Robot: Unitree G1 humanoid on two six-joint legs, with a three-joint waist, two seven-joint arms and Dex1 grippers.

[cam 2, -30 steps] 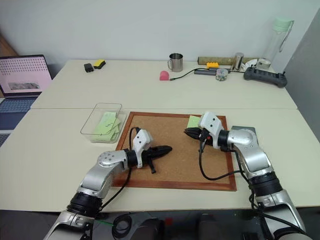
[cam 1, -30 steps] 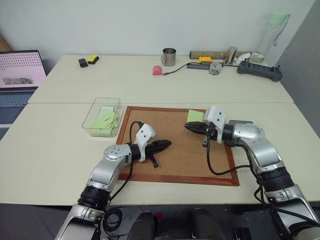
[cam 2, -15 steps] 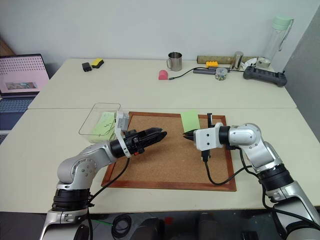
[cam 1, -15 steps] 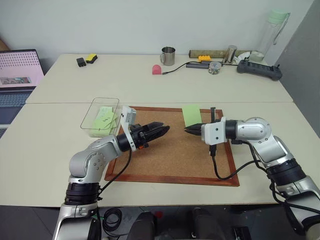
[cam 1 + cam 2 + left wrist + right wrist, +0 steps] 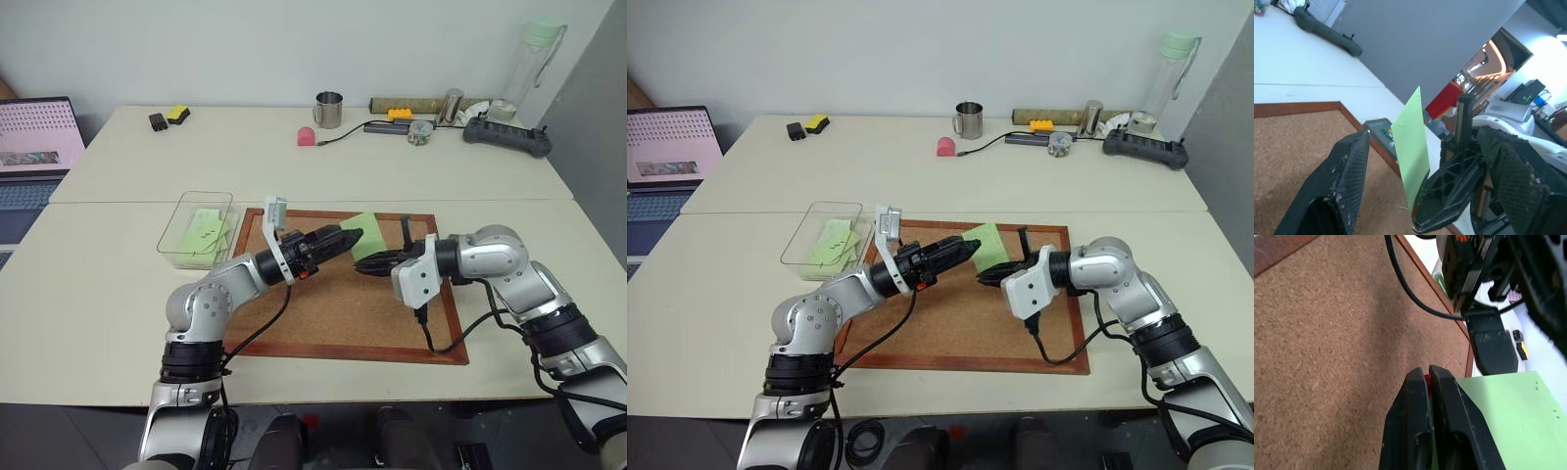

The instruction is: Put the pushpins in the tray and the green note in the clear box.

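green note, head views: green note (image 5: 368, 231) is off the cork board (image 5: 343, 313), tilted in the air over the board's far half, its low edge at the right gripper's tips.
left gripper, head views: left gripper (image 5: 345, 239) is also over the far half of the board. It points roughly level toward the note, fingers spread, tips right at the note's near face. Can't tell if they touch it.
right gripper, head views: right gripper (image 5: 365, 264) is over the board's middle, pointing across toward the left gripper with its tips just under the note. The forearm crosses the board's right frame.
clear box, head views: clear box (image 5: 186, 210) sits just off the board's left frame, with light-green sheets inside.
left wrist view: the note stands on edge between the two spread fingers (image 5: 1347, 166), clear of both pads. Its bottom edge is caught at the right gripper's tip.
tray, left wrist view: tray (image 5: 1374, 128) lies just past the board's frame, behind the note, with small coloured bits in it.
right wrist view: fingers (image 5: 1418, 421) are pressed together over bare cork, pinching the note's edge, a small red spot showing between the tips. The note lies flush against one finger's side.
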